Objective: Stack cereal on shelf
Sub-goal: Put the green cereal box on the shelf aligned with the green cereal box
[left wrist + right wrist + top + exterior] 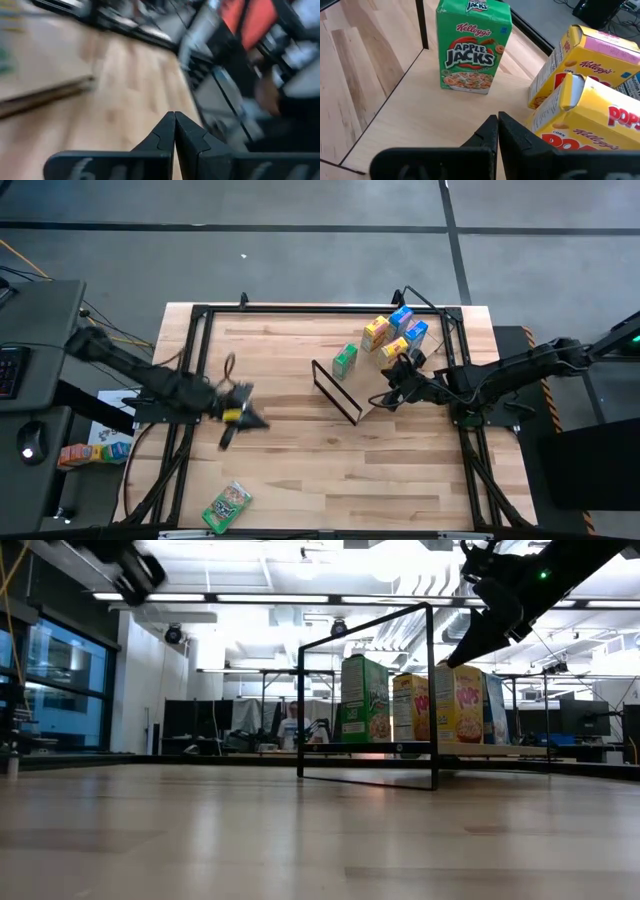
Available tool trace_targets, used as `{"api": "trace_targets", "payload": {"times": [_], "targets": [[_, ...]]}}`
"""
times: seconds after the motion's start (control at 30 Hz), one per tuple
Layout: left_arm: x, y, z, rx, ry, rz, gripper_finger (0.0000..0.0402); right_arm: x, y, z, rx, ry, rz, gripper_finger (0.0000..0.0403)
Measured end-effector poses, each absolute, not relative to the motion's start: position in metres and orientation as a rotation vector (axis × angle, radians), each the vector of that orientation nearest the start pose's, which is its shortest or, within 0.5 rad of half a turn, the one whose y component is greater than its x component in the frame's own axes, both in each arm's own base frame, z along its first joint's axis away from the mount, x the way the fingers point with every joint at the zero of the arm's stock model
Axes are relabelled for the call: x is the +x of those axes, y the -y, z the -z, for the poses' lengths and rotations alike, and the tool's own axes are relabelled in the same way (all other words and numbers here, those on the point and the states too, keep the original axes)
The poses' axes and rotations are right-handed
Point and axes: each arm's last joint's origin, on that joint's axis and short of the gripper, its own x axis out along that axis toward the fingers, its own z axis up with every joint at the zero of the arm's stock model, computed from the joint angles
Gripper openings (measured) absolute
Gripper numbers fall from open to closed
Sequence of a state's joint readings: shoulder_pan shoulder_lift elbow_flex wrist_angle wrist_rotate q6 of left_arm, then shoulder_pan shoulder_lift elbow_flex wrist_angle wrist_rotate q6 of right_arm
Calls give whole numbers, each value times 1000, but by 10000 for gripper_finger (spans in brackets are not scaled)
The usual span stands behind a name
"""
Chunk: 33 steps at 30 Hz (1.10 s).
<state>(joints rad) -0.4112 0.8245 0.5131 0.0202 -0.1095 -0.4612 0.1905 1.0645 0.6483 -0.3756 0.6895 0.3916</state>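
Note:
The shelf [366, 378] is a light board lying at the table's far right, with a thin black frame [368, 700] standing upright at its left end. Several cereal boxes stand upright on it: a green one [472, 47], yellow ones [590, 125] and blue ones [402, 318]. Another green box [226, 507] lies flat near the table's front left. My right gripper [497, 119] hangs shut above the board, beside the top of the nearest yellow box [458, 700]. My left gripper [258, 421] is shut and holds nothing, above the bare table's left half.
A black metal frame [200, 330] runs round the tabletop's edges. More small boxes [90, 452] lie off the table to the left. Bare wood stretches between the shelf's frame and the left arm.

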Motion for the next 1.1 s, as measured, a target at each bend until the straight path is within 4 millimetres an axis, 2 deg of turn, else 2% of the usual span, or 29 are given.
{"api": "trace_targets", "payload": {"times": [0.2,0.4,0.5,0.67,0.83,1.1], "targets": [[158,140,-242,-206,-560,373,0,203,-20,-226,31,-614,602,0],[157,207,-231,-203,-750,464,0,203,-20,-226,36,-612,604,0],[162,232,-225,-217,-863,546,0,203,-20,-226,36,-612,604,0],[174,242,-202,-319,-1096,483,0,203,-20,-226,37,-612,604,0],[175,232,-178,-301,-1284,339,0,203,-21,-226,40,-615,596,0],[172,225,-173,-267,-1350,265,0,204,-21,-226,56,-612,597,0]]}}
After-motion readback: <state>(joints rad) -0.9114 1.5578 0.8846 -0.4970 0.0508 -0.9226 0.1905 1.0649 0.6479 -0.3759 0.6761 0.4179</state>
